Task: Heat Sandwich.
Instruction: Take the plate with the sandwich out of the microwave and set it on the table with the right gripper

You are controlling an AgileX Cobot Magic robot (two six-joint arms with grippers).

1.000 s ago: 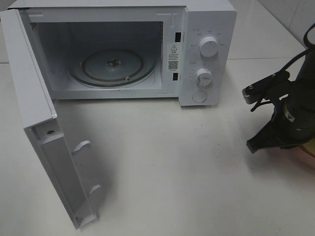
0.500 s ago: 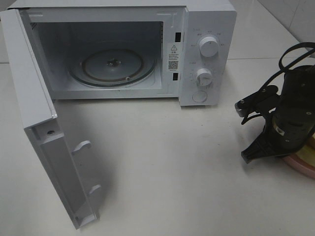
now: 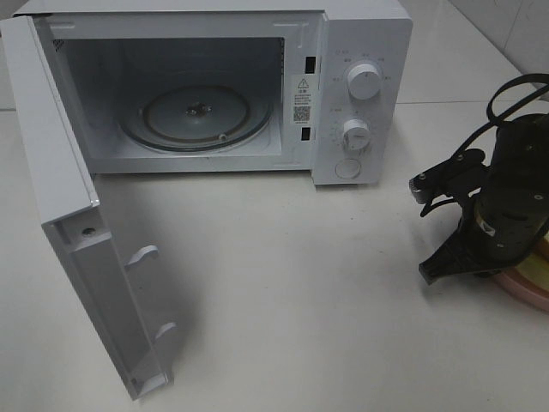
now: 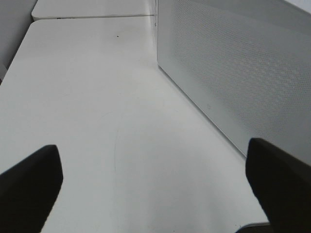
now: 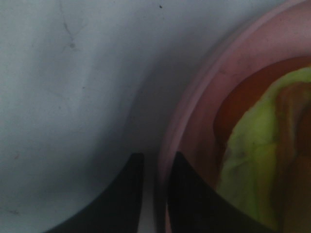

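Two narrowly parted fingers of the right gripper straddle the pink plate's rim, whether pinching it I cannot tell; the sandwich lies on that plate, inward of the fingertips. Left gripper (spread wide, empty) sits beside the microwave, far off.

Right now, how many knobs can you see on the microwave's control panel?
2: the upper knob and the lower knob directly beneath it, both on the microwave panel right of the open cavity. A round button sits below them.
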